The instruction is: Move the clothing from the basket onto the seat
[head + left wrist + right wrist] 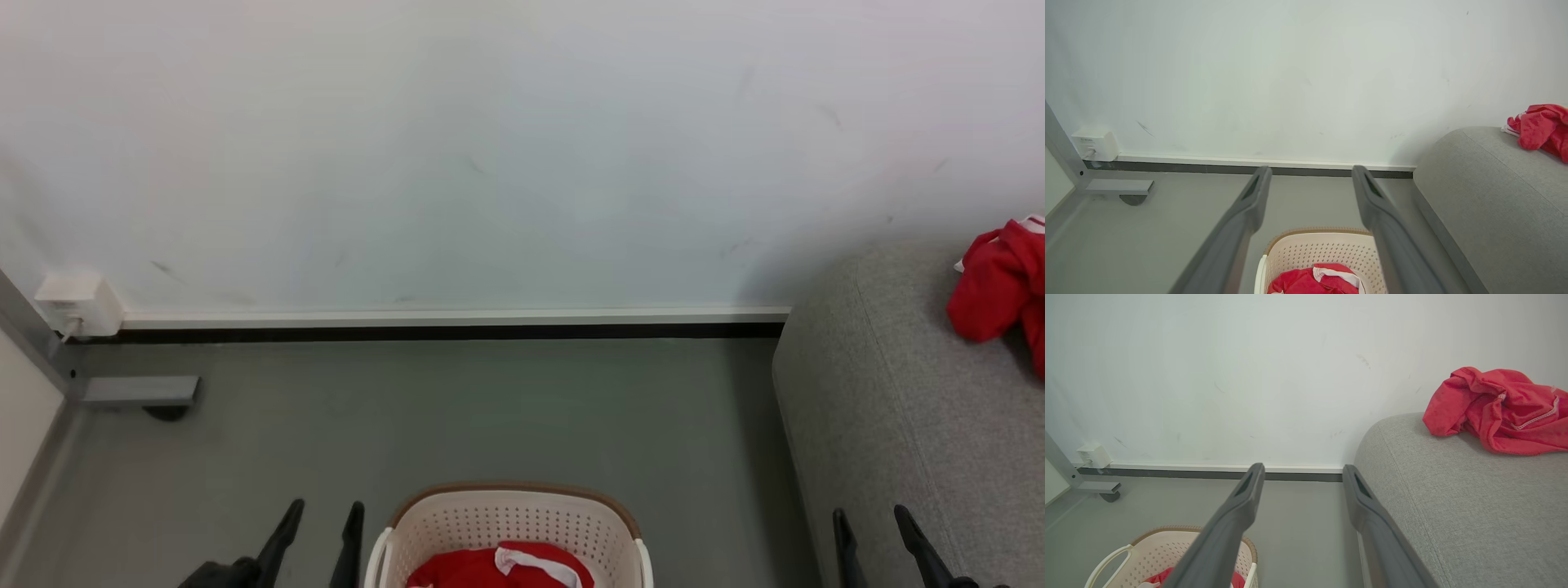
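Observation:
The cream perforated basket (510,510) with its brown rim stands on the floor at the bottom centre of the head view, holding a red garment with white trim (506,567). A second red garment (1000,286) lies crumpled on the grey sofa seat (890,408) at the right. My left gripper (325,516) is open and empty, just left of the basket. My right gripper (869,520) is open and empty beside the sofa's front corner. The left wrist view has the basket (1323,249) and its red garment (1306,281) below the fingers. The right wrist view looks at the sofa (1453,498) and the garment on it (1502,408).
A white wall with a dark skirting strip (449,331) runs behind the grey floor (449,408). A white wall socket box (77,302) and a grey metal frame foot on a castor (139,392) sit at the far left.

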